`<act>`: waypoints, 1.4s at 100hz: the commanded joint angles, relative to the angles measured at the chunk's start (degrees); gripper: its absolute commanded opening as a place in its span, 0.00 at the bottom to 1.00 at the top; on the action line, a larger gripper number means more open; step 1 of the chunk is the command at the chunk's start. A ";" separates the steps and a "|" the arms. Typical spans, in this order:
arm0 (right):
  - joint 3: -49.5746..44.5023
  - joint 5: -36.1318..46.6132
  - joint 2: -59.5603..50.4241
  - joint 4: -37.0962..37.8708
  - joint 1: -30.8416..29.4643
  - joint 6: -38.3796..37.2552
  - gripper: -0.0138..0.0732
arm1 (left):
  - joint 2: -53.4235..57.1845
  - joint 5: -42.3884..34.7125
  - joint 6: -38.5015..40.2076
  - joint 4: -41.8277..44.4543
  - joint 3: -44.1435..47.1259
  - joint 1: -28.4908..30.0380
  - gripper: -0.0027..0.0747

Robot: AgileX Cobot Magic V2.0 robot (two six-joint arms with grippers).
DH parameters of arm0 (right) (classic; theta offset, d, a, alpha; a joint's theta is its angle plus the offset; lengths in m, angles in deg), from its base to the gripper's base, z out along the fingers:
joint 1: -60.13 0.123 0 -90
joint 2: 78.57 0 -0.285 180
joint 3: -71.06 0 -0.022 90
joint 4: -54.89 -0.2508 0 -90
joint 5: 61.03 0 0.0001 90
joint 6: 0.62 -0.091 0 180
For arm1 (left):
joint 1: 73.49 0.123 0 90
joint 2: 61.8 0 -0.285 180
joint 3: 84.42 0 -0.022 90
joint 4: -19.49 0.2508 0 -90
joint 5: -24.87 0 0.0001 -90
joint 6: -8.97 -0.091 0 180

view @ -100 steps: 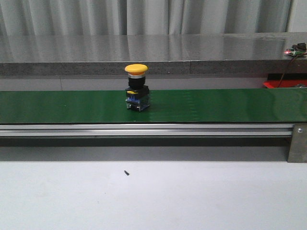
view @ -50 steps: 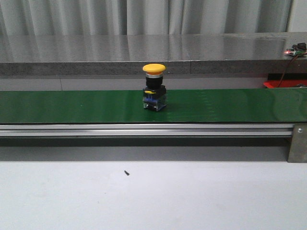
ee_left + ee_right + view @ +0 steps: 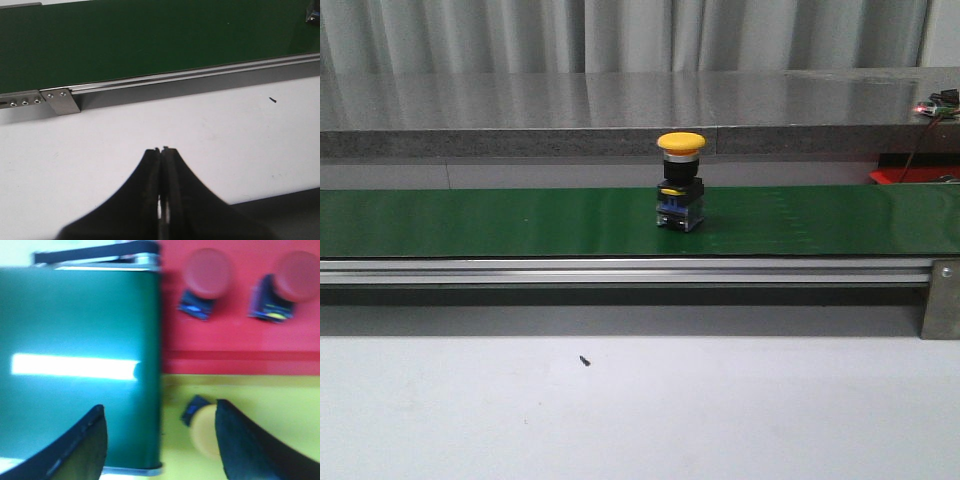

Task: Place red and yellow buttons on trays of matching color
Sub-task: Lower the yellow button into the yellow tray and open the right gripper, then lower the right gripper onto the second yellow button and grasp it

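Note:
A yellow button (image 3: 681, 183) with a black and blue base stands upright on the green conveyor belt (image 3: 500, 221), a little right of centre in the front view. In the right wrist view, my right gripper (image 3: 160, 437) is open above the belt's end (image 3: 80, 325), with nothing between its fingers. Beside the belt end lie a red tray (image 3: 235, 340) holding two red buttons (image 3: 206, 280) (image 3: 285, 285) and a yellow tray (image 3: 260, 390) holding one yellow button (image 3: 202, 427). My left gripper (image 3: 163, 150) is shut and empty over the white table, short of the belt (image 3: 150, 40).
A grey shelf (image 3: 620, 110) runs behind the belt. The belt's aluminium rail (image 3: 620, 270) and a metal bracket (image 3: 940, 298) face the white table (image 3: 720, 410). A small dark speck (image 3: 584, 360) lies on the table. A red tray edge (image 3: 910, 175) shows far right.
The yellow button has travelled rightward along the belt, from left of centre to right of centre. Nothing else in the front view has moved.

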 commanded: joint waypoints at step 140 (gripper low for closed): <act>25.55 -13.42 16.49 -2.63 27.47 8.06 0.83 | -0.13 -2.93 -0.09 -1.61 -1.37 -0.48 0.01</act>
